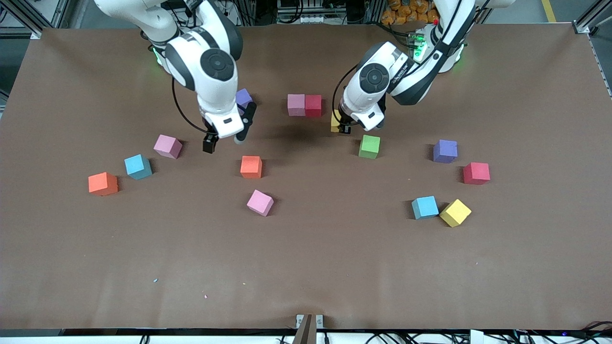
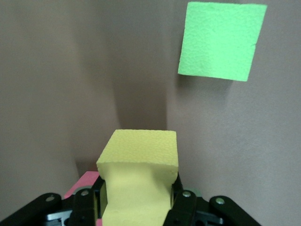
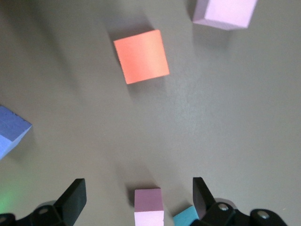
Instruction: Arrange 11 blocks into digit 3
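1. Left gripper [image 1: 345, 125] clamps a yellow block [image 2: 138, 174], beside the pink block [image 1: 296, 104] and red block [image 1: 313, 105] pair; green block [image 1: 369, 146] close by.
2. Right gripper [image 1: 224, 139] hangs empty, fingers spread, over the surface [image 1: 306, 267] near an orange block [image 1: 251, 166].
3. Other blocks lie scattered, no containers.

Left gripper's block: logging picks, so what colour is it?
Yellow block, clearest in the left wrist view.

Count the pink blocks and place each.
3: one pink block touching the red block; one beside the blue block; one nearer the camera than the orange block.
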